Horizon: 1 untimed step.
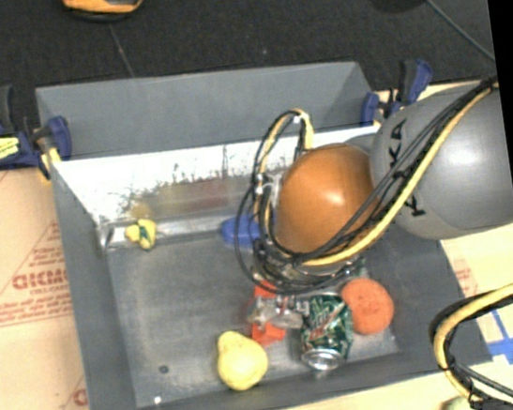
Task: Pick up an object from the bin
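Red small object [268, 330], partly hidden, lies on the floor of the grey metal bin [157, 308], just left of a crushed green drink can [324, 332]. The gripper [278, 314] is directly above this red piece, its metal tip low over it and close beside the can's left side. Whether the gripper is open or closed cannot be told, because the wrist above hides much of it.

The can lies on its side near the bin's front wall, with its silver end turned toward that wall. Left of the can, and a little nearer the front wall, sits 1 yellow pear-shaped fruit [241, 361], apart from the red object. Just right of the can, touching it or nearly so, sits 1 round orange ball [369, 304] with a rough skin.

Behind the can rises the robot's wrist, capped by a rounded orange cover [324, 197], and behind and right of the can the thick grey arm [460, 171] reaches in.

Further behind the can and slightly to its left, a blue object [236, 230] shows beside the wrist at the foot of the far wall. What kind of thing it is cannot be told. Far to the left of the can, along that same far wall, lies 1 small yellow and green thing [142, 231]
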Available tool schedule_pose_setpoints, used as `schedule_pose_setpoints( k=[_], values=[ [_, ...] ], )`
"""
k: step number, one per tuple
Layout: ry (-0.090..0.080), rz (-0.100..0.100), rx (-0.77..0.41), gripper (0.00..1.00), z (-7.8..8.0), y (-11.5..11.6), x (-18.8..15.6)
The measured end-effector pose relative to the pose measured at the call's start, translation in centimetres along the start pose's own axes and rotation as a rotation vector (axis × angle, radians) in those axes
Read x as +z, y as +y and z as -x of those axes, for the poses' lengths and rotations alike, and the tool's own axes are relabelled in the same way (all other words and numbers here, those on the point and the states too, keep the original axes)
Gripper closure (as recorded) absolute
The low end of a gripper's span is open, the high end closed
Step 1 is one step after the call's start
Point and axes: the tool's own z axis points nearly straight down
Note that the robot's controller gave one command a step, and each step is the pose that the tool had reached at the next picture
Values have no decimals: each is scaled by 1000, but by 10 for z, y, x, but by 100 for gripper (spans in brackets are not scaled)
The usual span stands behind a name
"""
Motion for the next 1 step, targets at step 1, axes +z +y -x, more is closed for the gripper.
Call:
schedule_pose_setpoints(
  k=[1],
  values=[
    [-3, -5, -1, 100, 1, -1, -34]
  ],
)
